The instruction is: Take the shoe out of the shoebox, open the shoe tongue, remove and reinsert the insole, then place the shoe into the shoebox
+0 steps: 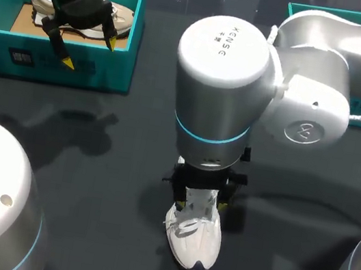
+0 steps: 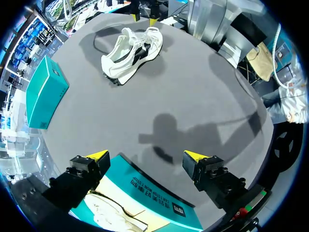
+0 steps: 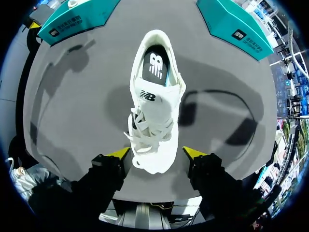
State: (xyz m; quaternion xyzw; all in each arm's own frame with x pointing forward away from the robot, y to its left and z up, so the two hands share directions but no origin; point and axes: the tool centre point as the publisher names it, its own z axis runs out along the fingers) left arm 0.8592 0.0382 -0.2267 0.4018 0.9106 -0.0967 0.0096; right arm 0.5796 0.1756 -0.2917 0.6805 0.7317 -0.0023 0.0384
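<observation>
From above, the smooth dark counter carries a teal cardboard shoebox with a pale shoe inside. The left gripper hangs over it, spread wide and empty.

At the left wrist, the box's printed wall lies under the gripper.

At the right wrist, the white laced shoe stands upright on the counter. The right gripper is open astride its front.
</observation>
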